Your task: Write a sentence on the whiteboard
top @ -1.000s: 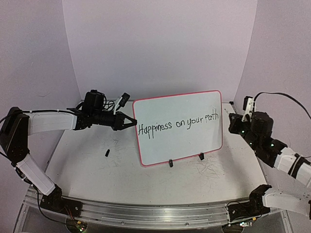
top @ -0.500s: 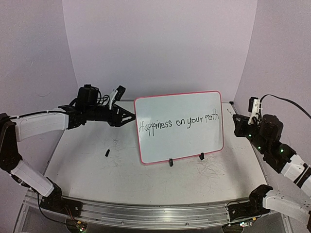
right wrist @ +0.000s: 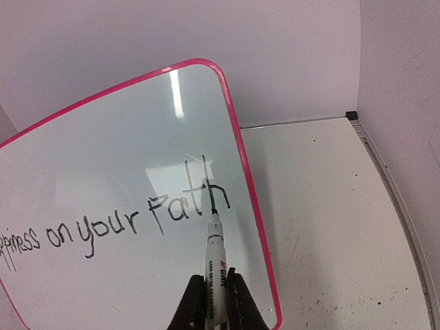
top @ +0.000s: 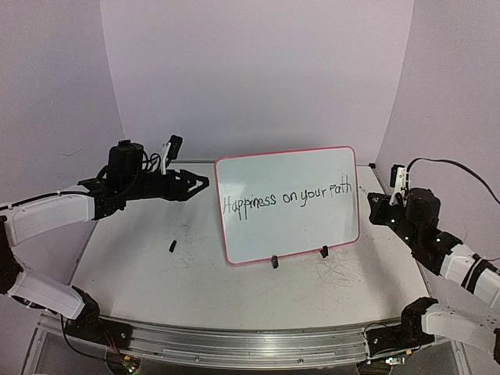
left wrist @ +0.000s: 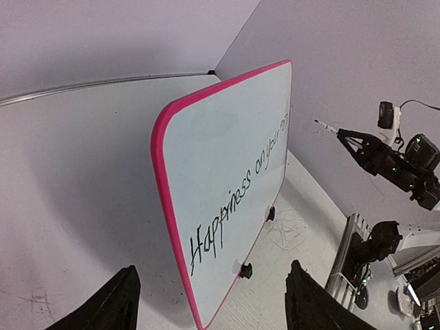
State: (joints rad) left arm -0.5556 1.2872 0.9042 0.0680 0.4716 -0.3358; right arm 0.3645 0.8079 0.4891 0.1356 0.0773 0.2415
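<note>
The whiteboard (top: 287,205) stands upright on two black clip feet (top: 274,262) toward the back of the table (top: 195,281), its face turned toward the arms. The sentence (top: 287,200) runs in one black line across its middle and reads "Happiness on your path".

The right gripper (right wrist: 216,302) is clamped on a white marker (right wrist: 216,265). The barrel carries red and black print, too small and blurred to read. In the right wrist view the tip overlaps the "h" of "path", so contact cannot be judged there. The left wrist view shows the tip in the air just beyond the board's far edge, apart from it.

The left gripper (top: 203,184) hangs beside the board's left edge with its fingers (left wrist: 113,302) spread wide and nothing between them. The red rim sits across the gap but clear of both.

Only the top view shows a small black piece (top: 172,246) — possibly a cap — lying alone on the open tabletop left of the board. Faint grey scribbles mark the surface in front of the board.
</note>
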